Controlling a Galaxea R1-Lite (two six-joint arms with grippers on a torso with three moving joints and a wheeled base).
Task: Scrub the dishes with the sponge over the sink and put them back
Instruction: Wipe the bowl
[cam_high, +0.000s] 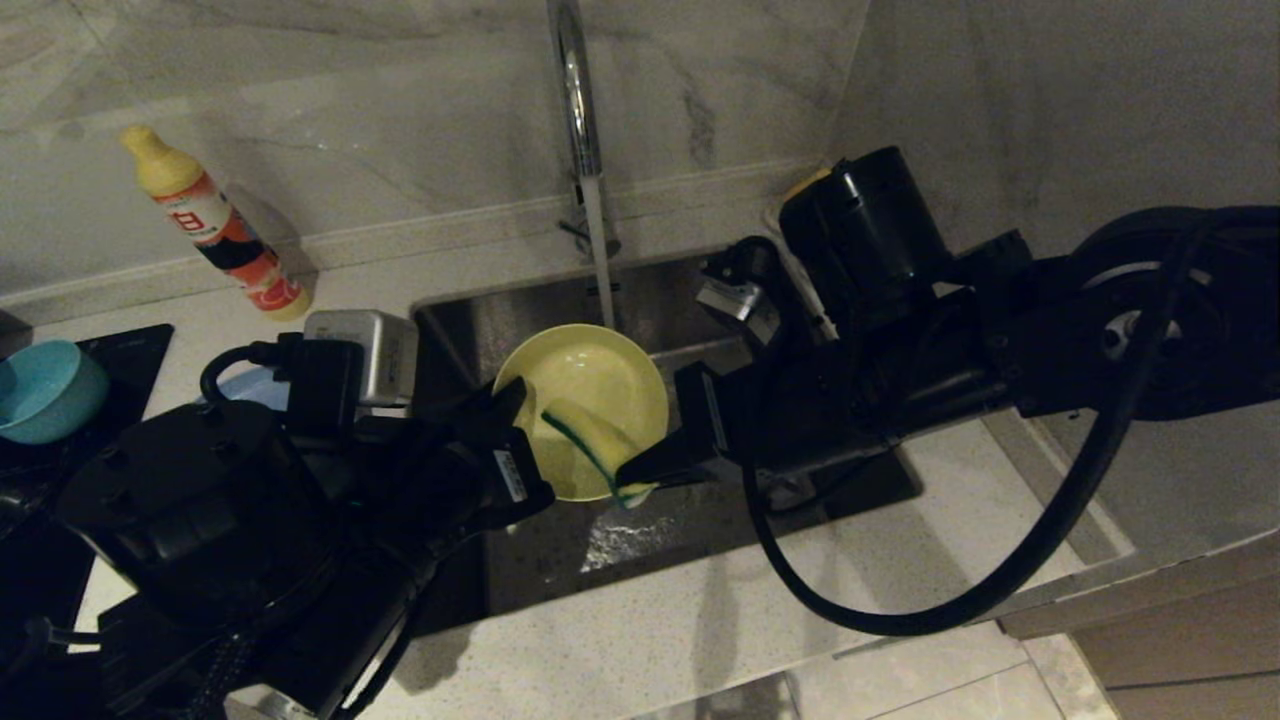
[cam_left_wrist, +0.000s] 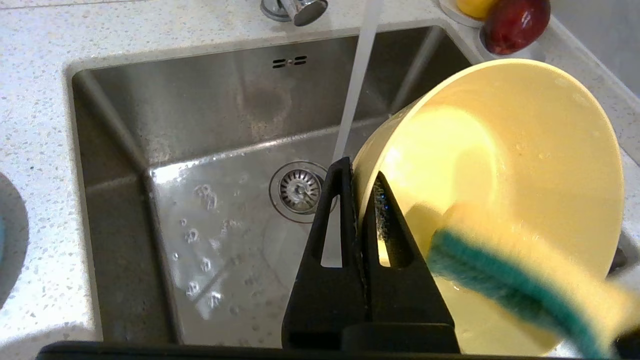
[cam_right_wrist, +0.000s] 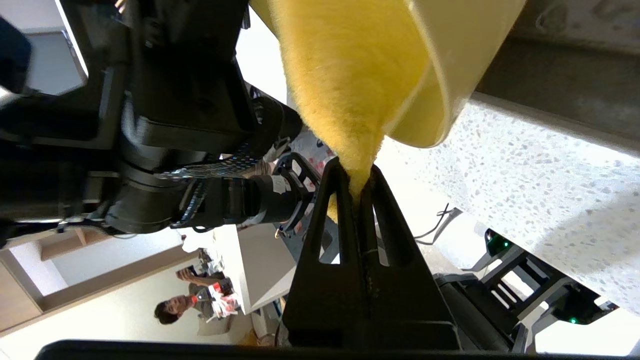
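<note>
Head view, right jaws (cam_high: 640, 470) pinching sponge (cam_high: 590, 440)

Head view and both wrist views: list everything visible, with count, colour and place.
Bowl: one, pale yellow, tilted over the sink.
Sponge: one, yellow with green face, inside that bowl.
Sink: one, steel, tap running.
Teal bowl: one, counter far left.
Bottle: one, yellow-orange, behind the sink's left.
Fruit: red and yellow pieces, sink's back corner.
Left pincer: black, clamping the bowl's rim.
Right pincer: black, pinching the sponge.
</note>
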